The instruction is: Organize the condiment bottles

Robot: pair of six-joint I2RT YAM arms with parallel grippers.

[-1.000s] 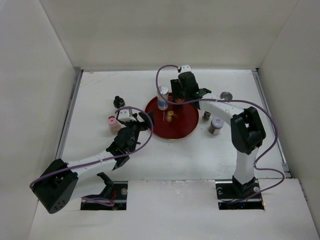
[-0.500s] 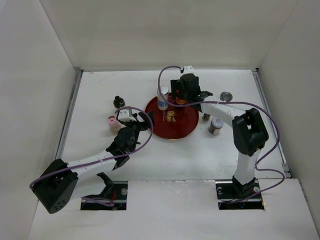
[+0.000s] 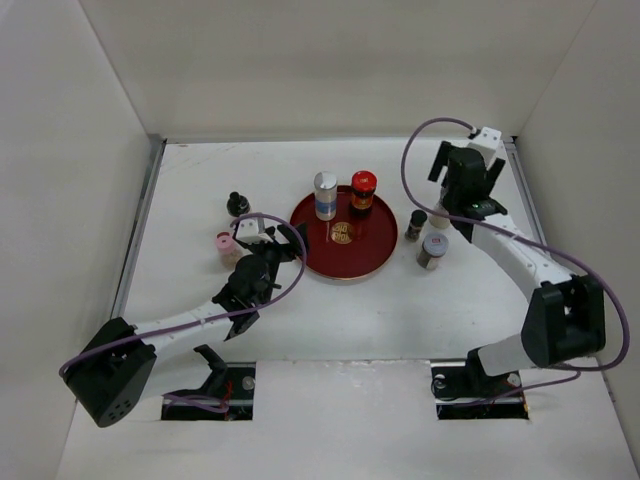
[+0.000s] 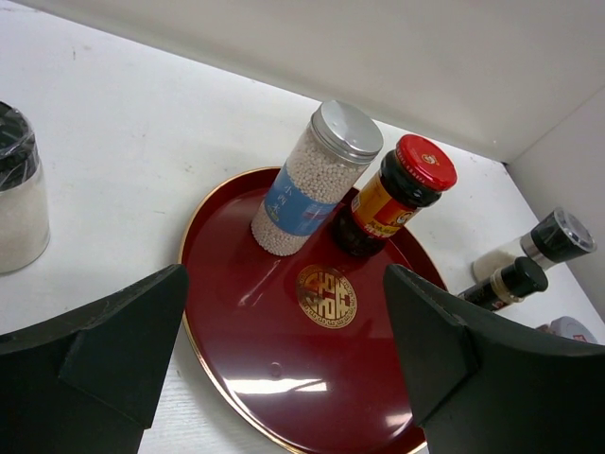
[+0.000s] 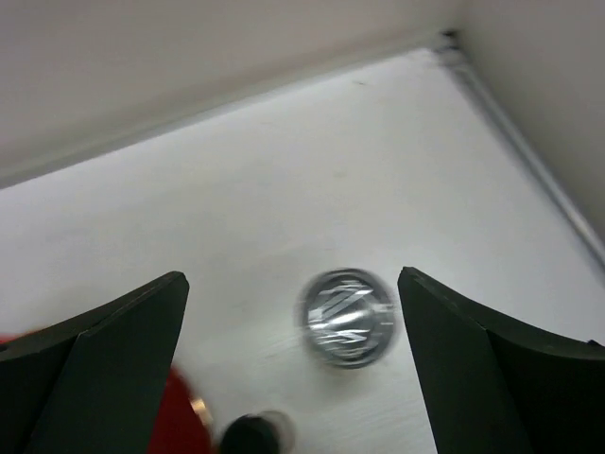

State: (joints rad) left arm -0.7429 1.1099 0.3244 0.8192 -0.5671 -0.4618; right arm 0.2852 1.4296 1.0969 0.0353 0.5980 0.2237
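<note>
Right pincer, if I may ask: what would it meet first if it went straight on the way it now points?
Probably the silver-lidded bottle, framed by the fingers of the open right pincer. The wrist view is blurred, so depth is uncertain.

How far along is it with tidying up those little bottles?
Done: two bottles stand on the red tray, the tall blue-banded jar and the red-lidded jar. In hand: nothing. The right claw hangs open above a silver-topped shaker, and the left claw is open beside the tray. Left: several on the bare table, including the pink-lidded jar and a black-capped bottle.
</note>
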